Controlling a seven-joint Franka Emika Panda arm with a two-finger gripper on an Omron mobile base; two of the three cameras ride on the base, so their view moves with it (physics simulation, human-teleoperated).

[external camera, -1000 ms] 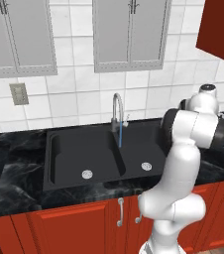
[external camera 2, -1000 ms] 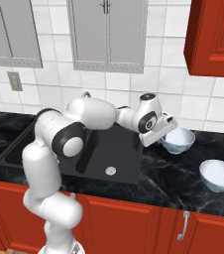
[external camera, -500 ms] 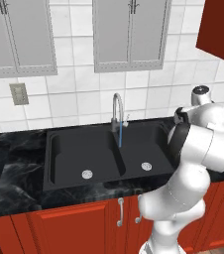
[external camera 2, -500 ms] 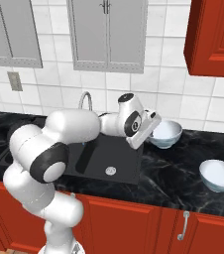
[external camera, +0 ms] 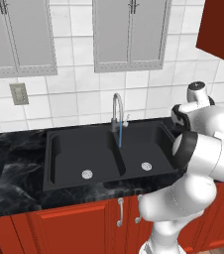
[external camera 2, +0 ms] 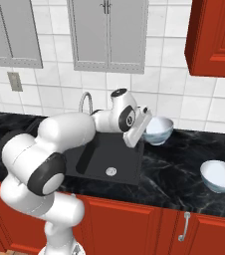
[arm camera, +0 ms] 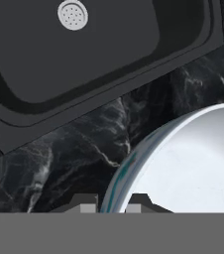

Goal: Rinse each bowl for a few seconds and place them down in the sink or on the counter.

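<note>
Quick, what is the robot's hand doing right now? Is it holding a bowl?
Gripper: shut on the rim of the white bowl, holding it up over the counter just right of the sink.

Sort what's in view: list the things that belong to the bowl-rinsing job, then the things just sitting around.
Belongs to the job:
held bowl, its rim between the shut jaws
second bowl, on the counter
sink
faucet, water running

Just there:
wall outlet
grey wall cabinets
red base cabinets
</note>
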